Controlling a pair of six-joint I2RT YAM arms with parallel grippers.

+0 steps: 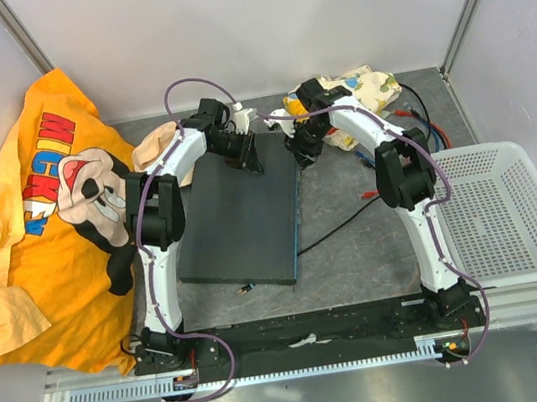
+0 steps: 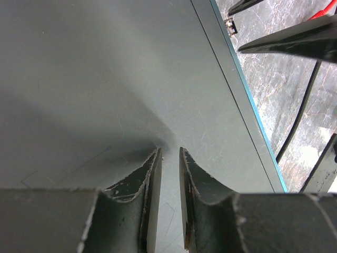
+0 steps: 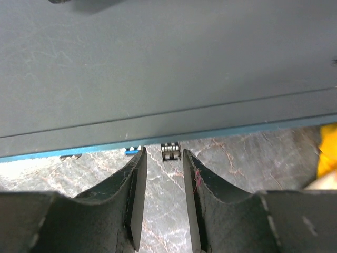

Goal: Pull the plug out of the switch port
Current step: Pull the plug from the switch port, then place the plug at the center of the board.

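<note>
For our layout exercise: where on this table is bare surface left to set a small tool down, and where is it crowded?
Free: the grey table bordered by the switch, the right arm and the arm bases, crossed by one black cable; also the white basket. Crowded: the left, under the orange shirt, and the far edge with cloth and cables.

Item 1, switch (image 1: 240,215): I log painted metal, dark grey and matt, with fine hairline scratches; one long edge is finished in teal.
Item 2, worktop (image 1: 357,248): grey marbled, stone-look surface with a faint sheen.
Item 3, fingers (image 2: 152,179) of the left hand (image 2: 169,150) and right hand (image 3: 164,153): black hard plastic; I see the edges chipped pale and rough.
Item 4, basket (image 1: 527,275) at the worktop's right edge: white plastic mesh, smooth.
Item 5, shirt (image 1: 40,225) at the left edge: orange cloth, soft, creased, printed.
Item 6, cable (image 1: 338,226): black, smooth sheath.
</note>
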